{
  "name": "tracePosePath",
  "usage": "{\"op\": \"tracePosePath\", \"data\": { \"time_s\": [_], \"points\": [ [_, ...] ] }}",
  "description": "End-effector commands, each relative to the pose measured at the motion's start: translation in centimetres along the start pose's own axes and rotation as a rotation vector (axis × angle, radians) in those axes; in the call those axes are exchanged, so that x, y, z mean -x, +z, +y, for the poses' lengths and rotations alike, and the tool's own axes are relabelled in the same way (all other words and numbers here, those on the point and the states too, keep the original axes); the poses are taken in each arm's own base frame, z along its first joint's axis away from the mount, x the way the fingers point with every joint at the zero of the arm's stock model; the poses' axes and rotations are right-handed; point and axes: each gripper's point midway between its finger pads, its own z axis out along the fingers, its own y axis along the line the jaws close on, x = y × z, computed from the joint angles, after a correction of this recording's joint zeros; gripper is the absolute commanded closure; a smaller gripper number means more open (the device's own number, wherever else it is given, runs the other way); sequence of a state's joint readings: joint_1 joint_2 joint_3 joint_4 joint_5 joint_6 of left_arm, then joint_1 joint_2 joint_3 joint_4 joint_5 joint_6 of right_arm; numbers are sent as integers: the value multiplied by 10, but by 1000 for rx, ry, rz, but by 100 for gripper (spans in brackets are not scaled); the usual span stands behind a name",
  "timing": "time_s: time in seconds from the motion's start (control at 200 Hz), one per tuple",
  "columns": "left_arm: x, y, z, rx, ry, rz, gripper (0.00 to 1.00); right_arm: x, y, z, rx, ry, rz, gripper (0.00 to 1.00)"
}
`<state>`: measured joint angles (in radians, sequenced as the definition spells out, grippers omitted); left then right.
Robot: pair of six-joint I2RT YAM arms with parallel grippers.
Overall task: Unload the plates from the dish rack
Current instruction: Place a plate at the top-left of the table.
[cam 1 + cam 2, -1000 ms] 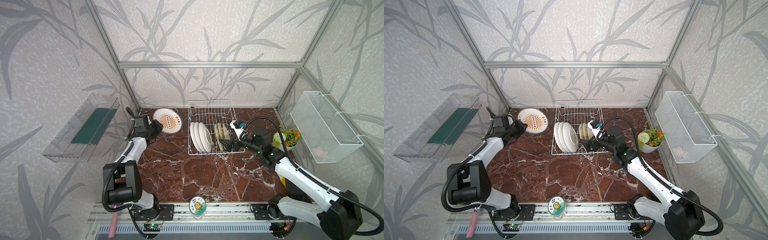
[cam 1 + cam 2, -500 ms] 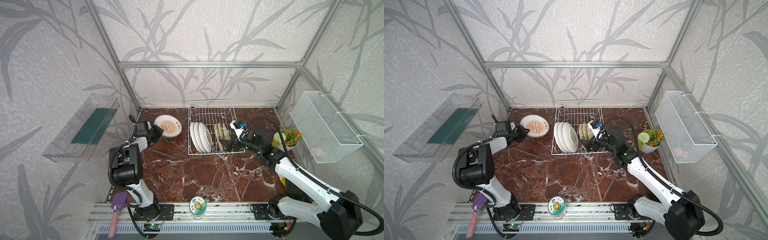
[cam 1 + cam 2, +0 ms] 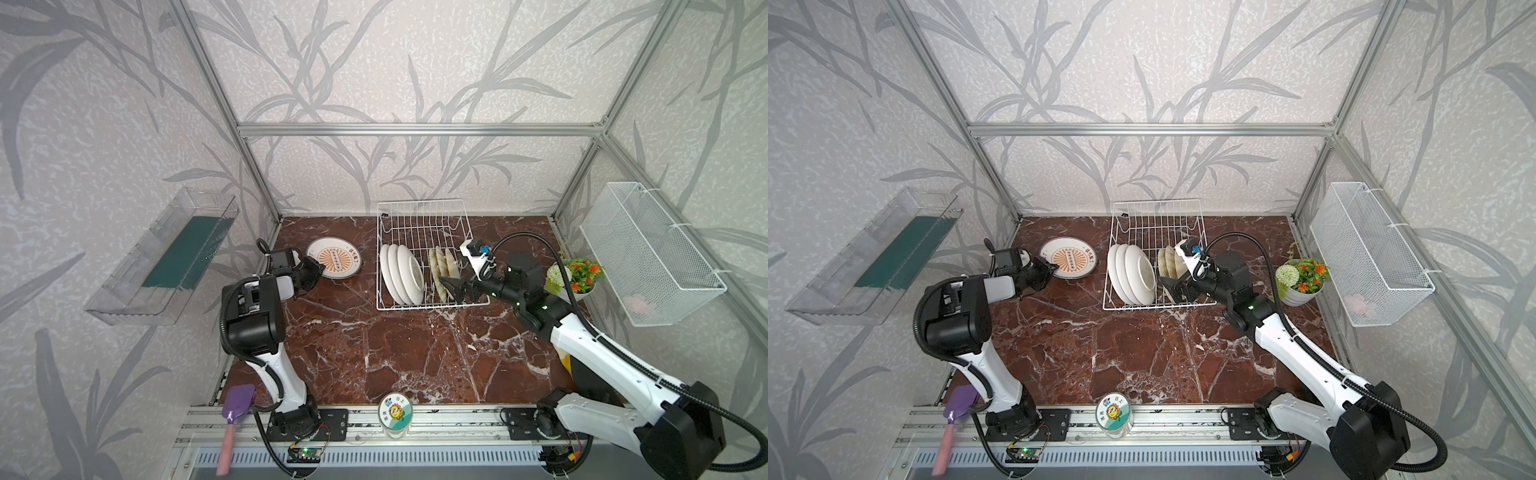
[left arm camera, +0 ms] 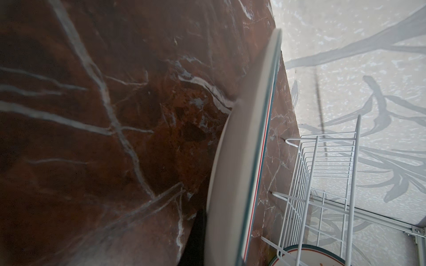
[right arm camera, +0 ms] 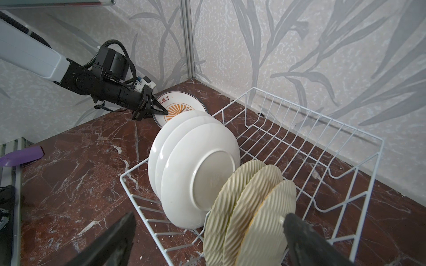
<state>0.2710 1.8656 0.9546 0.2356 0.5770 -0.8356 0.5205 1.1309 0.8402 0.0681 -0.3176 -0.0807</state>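
The left gripper is closed on the near rim of the patterned plate. That plate is out of the dish rack and down at the surface, just beside the rack on the left arm's side. From the left wrist view I cannot tell whether it lies fully flat or has one edge lifted. If the gripper lets go with an edge raised, the plate can drop, clatter or slide toward the wall. If the arm pulls back before opening, it drags the plate along.

The right gripper is spread wide and holds nothing. In the right wrist view the three woven plates show between its jaws, and I cannot tell how many a closing grip would take in. They lean on each other, so closing here may pinch two at once. It may also catch a rack wire and tug the whole rack on the lift. A grip on a thin ribbed rim may slip, letting the plate swing into its neighbours.

Just beside them three white plates stand on edge in the rack, leaning. A nudged woven plate or a stray gripper finger could tip them over in a row. Six plates stand in the rack, so most of the unloading lies ahead.
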Motion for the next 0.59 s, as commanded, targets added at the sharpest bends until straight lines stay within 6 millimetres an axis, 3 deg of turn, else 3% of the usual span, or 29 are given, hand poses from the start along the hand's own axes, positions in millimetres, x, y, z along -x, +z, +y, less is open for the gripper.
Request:
{"op": "tracePosePath", "data": {
  "time_s": [0.0, 0.59],
  "points": [
    [7, 0, -6, -39, -6, -15, 90, 16, -2, 1, -1, -29, -23, 1],
    [-5, 0, 21, 63, -55, 46, 38, 19, -10, 2, -14, -78, -34, 1]
  ]
}}
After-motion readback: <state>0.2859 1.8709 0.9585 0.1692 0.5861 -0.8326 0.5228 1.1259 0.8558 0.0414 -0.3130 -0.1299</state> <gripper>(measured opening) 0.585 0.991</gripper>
